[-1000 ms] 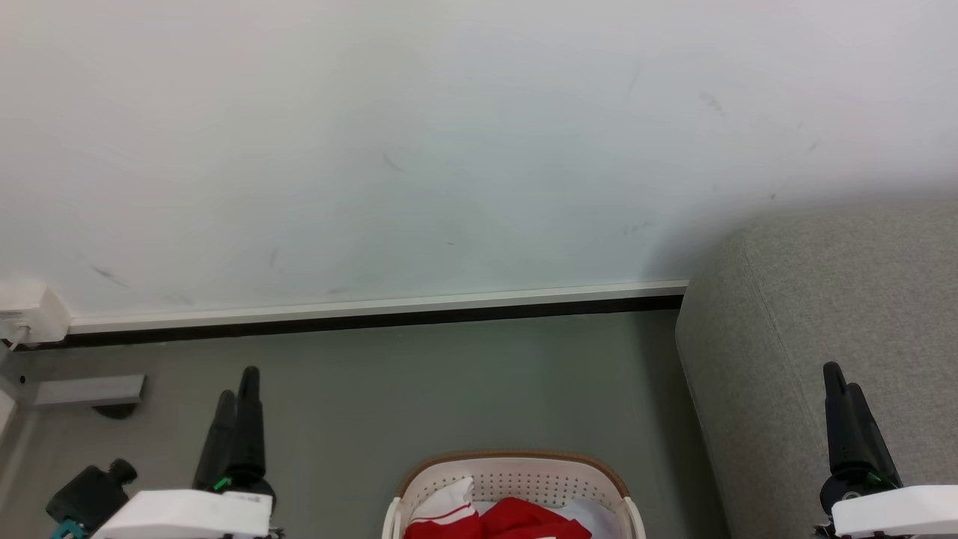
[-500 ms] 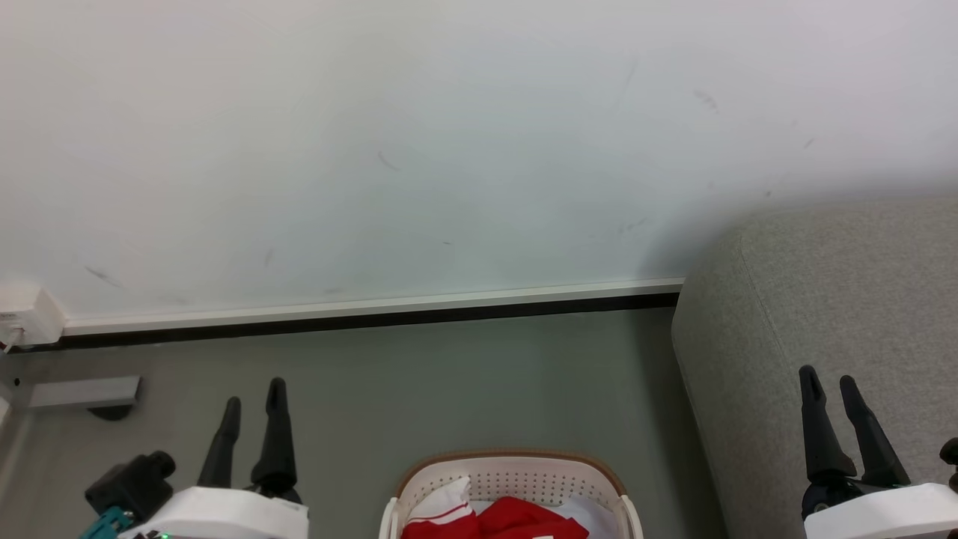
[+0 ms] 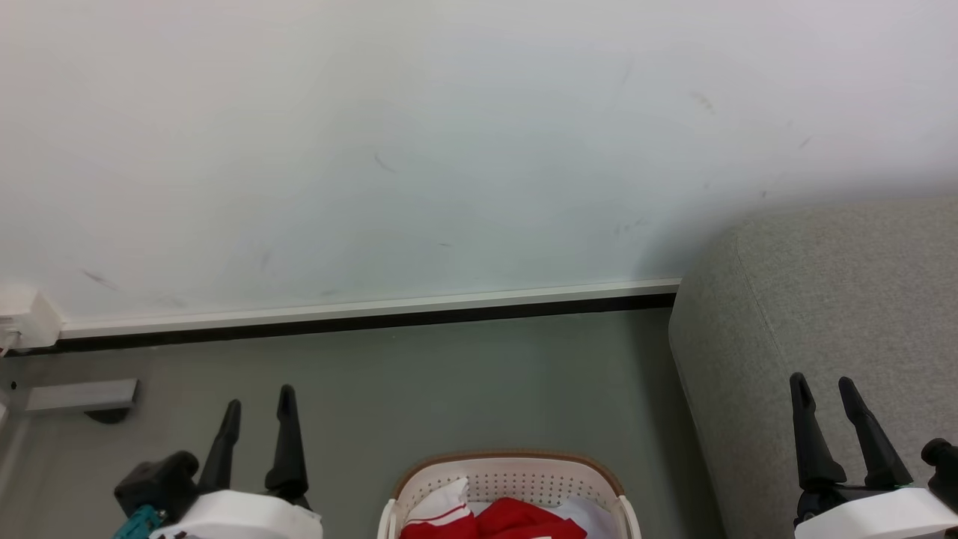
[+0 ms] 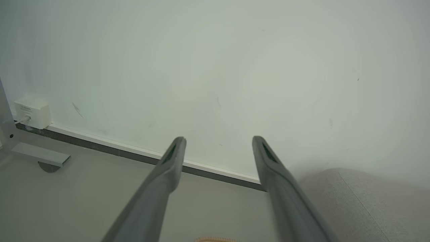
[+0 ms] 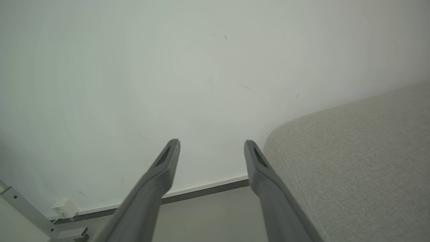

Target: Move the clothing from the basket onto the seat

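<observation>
A cream basket point(image 3: 509, 479) with a brown rim stands on the floor at the bottom middle of the head view. Red and white clothing point(image 3: 498, 520) lies inside it. The grey fabric seat point(image 3: 838, 299) rises at the right, also in the left wrist view point(image 4: 369, 201) and the right wrist view point(image 5: 352, 161). My left gripper point(image 3: 258, 400) hovers open left of the basket, nothing between its fingers point(image 4: 171, 161). In front of the seat's side, my right gripper point(image 3: 822, 385) stands open and empty, fingers point(image 5: 168, 161) apart. A sliver of the basket rim point(image 4: 215, 239) shows below the left fingers.
A white wall with a skirting board point(image 3: 374, 311) closes the far side. A white socket box point(image 3: 26, 314) sits at the left on the wall, and a grey metal foot point(image 3: 78, 397) at the left on the grey floor point(image 3: 464, 382).
Both grippers have turned about their wrists, so their two fingers now show side by side and apart. The left one drifted right, the right one stayed in place. The head view shifted slightly.
</observation>
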